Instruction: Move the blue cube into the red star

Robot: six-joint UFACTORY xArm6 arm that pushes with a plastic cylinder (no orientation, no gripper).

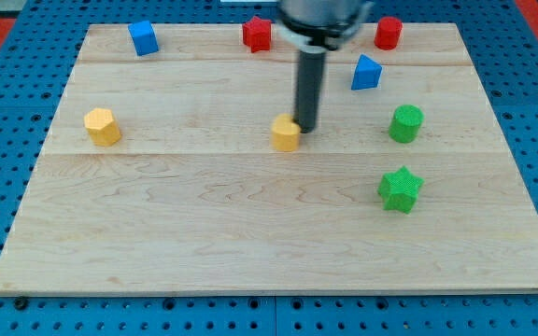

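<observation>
The blue cube [143, 37] sits near the board's top left. The red star [257, 34] sits at the top centre, well to the right of the cube. My tip [304, 128] is at the board's middle, touching the right side of a yellow block [286, 133]. The tip is far below and to the right of both the blue cube and the red star. The rod rises from the tip to the arm's dark body at the view's top.
A red cylinder [388, 33] is at the top right. A blue triangular block [365, 73] lies below it. A green cylinder [405, 123] and a green star [400, 189] are on the right. A yellow hexagonal block [102, 126] is on the left.
</observation>
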